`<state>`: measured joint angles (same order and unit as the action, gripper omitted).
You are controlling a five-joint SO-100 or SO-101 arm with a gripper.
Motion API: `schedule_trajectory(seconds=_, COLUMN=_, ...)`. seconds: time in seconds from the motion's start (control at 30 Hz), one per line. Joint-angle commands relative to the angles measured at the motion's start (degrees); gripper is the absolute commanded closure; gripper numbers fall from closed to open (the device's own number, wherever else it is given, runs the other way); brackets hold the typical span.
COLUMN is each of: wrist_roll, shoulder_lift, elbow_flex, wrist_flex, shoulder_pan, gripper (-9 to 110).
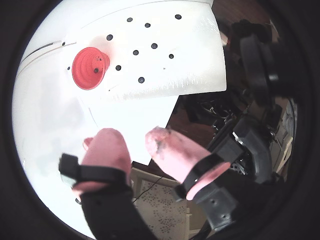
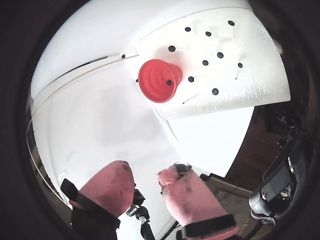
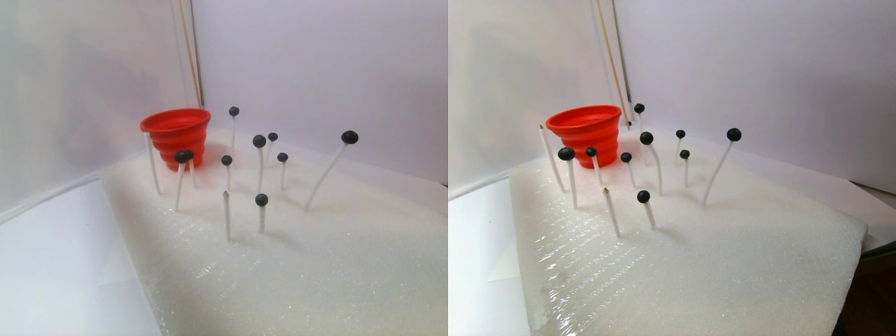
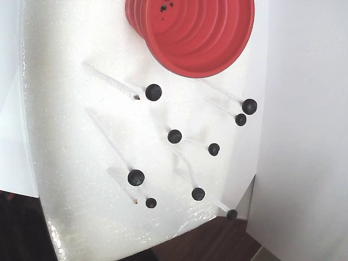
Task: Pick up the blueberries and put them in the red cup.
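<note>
Several blueberries [image 3: 349, 136] sit on top of thin white sticks stuck in a white foam pad [image 3: 315, 266]. The fixed view shows them from above [image 4: 153, 92], spread below the red cup [image 4: 190, 32]. The ridged red cup [image 3: 176, 133] stands upright at the pad's far left corner, with only dark specks inside. In both wrist views the cup [image 1: 90, 67] [image 2: 159, 80] and blueberries [image 1: 154, 46] [image 2: 205, 63] look small and far off. My gripper [image 1: 132, 140] [image 2: 146, 172] hangs well away from them, open, its pink fingertips [image 1: 107, 135] holding nothing.
Two bare sticks [image 3: 226, 210] stand among the berries. White walls close in behind the pad. Past the pad's edge are dark floor, a tripod head [image 2: 140, 212], a patterned mat [image 1: 165, 210] and black equipment [image 1: 255, 60].
</note>
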<state>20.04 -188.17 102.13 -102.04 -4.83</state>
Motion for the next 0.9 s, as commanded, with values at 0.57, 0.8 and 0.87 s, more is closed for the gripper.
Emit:
schedule_trajectory(seconds=0.57, wrist_roll=-0.18, shoulder_lift=1.14, elbow_flex=-5.01, wrist_flex=-0.09, shoulder_pan=3.52, gripper=91)
schedule_trajectory(seconds=0.8, wrist_roll=3.52, shoulder_lift=8.79, elbow_flex=-9.67, wrist_flex=3.25, shoulder_pan=1.76, gripper=91)
schedule_trajectory(seconds=0.87, wrist_roll=5.80, shoulder_lift=9.58, elbow_flex=-7.29, wrist_flex=4.22, shoulder_pan=1.58, gripper=91)
